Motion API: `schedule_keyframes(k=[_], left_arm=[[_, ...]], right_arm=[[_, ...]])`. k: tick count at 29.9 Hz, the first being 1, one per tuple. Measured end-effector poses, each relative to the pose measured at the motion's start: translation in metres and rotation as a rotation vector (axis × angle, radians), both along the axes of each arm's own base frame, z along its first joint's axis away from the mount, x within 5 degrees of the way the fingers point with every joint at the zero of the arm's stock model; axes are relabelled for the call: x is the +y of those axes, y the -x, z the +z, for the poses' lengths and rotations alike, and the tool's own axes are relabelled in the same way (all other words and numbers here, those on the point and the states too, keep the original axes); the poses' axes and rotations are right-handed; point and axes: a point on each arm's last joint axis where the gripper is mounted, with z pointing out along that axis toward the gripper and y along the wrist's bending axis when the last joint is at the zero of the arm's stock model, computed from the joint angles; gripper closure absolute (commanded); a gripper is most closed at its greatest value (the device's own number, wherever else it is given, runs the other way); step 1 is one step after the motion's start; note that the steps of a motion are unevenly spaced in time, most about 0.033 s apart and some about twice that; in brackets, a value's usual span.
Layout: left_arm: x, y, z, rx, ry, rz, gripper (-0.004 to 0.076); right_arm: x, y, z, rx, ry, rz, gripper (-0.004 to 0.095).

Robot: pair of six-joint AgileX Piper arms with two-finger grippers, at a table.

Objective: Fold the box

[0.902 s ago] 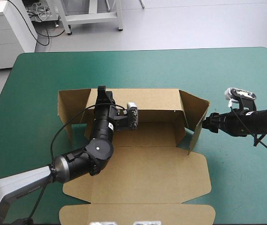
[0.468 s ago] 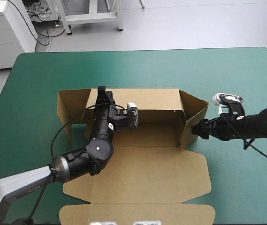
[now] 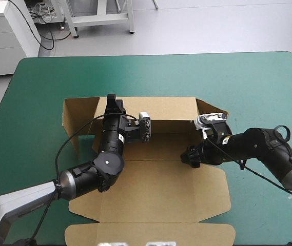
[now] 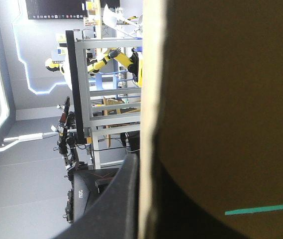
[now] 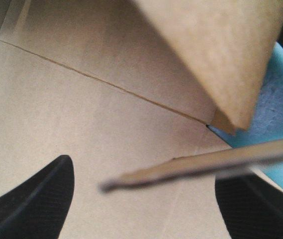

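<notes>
The brown box (image 3: 156, 189) lies open on the teal-green cover, its back wall (image 3: 161, 108) raised and its lid flat toward the front. My left gripper (image 3: 111, 100) is shut on the back wall's top edge; in the left wrist view the board's edge (image 4: 148, 99) runs between the black fingers (image 4: 124, 199). My right gripper (image 3: 190, 156) is open, low inside the box at its right end, and leans on the right side flap (image 3: 210, 110), which stands folded inward. In the right wrist view a thin flap edge (image 5: 191, 164) crosses between the spread fingers (image 5: 37, 199).
The box's left side flap (image 3: 76, 120) stands out to the left. The lid's front flap (image 3: 151, 233) reaches the table's near edge. Teal-green cover (image 3: 151, 74) shows beyond the back wall and to the right of the box.
My right gripper has moved left from outside the box's right end to inside it, pushing the right side flap inward. The left arm has not moved.
</notes>
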Motion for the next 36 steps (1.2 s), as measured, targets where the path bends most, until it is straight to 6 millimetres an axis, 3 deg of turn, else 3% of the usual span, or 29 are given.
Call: schedule_keyframes(k=[4,7,15,19,22,29,33,36], left_arm=[[0.0,0.0,0.0,0.0,-0.001,0.0,0.0731],[0.0,0.0,0.0,-0.001,-0.001,-0.001,0.0731],[0.0,0.0,0.0,0.0,-0.002,-0.001,0.0731],[0.0,0.0,0.0,0.0,-0.002,-0.001,0.0731],[0.0,0.0,0.0,0.0,-0.002,-0.001,0.0731],[0.0,0.0,0.0,0.0,-0.002,-0.001,0.0731],[0.0,0.0,0.0,0.0,-0.002,-0.001,0.0731],[0.0,0.0,0.0,0.0,-0.002,-0.001,0.0731]], right_arm=[[0.004,0.004,0.008,-0.004,-0.043,0.005,0.0195],[0.006,0.007,0.026,-0.024,-0.09,0.017,0.0195],[0.005,0.015,0.113,-0.18,-0.192,0.03,0.0189],[-0.007,0.014,0.153,-0.313,-0.107,-0.046,0.018],[-0.02,0.004,0.167,-0.351,0.033,-0.144,0.018],[-0.023,-0.058,0.153,-0.295,0.347,-0.245,0.018],[-0.025,-0.098,0.133,-0.223,0.375,-0.282,0.018],[-0.038,-0.123,0.112,-0.125,0.324,-0.314,0.018]])
